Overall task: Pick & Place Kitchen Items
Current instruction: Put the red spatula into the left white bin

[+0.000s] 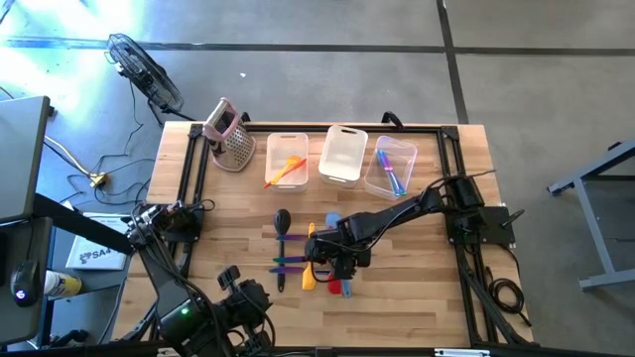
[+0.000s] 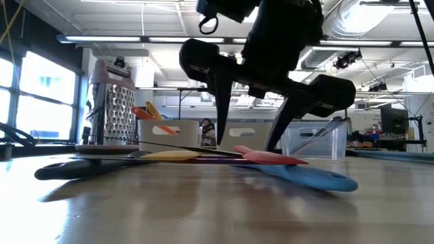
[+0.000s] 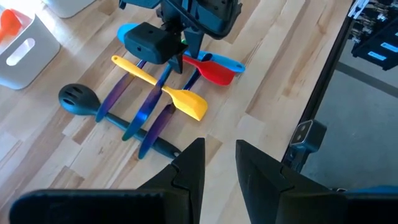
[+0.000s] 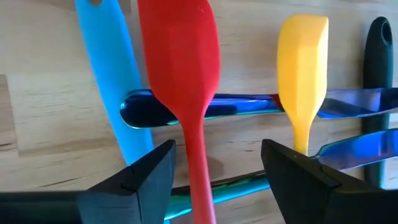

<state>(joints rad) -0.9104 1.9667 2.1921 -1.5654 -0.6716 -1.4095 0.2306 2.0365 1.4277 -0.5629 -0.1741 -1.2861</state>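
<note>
A pile of slim utensils lies on the wooden table near its front middle. It holds a red spatula (image 4: 183,62), a light blue spatula (image 4: 106,62), a yellow spatula (image 4: 303,62), shiny blue and purple pieces (image 3: 146,112) and a dark slotted spoon (image 3: 78,98). The red spatula rests across the shiny pieces. My right gripper (image 4: 217,180) points down over the pile, open. Its two fingers stand on either side of the red spatula's handle (image 4: 200,168), with a gap on each side. My left gripper (image 3: 219,165) hangs above the table's near left part, its fingers a narrow gap apart with nothing between them.
Two white bins and one clear bin stand along the far side. The left bin (image 1: 288,159) holds orange utensils, the middle one (image 1: 343,154) shows nothing inside, and the right one (image 1: 391,167) holds blue and purple utensils. A metal grater (image 1: 230,134) stands at the far left.
</note>
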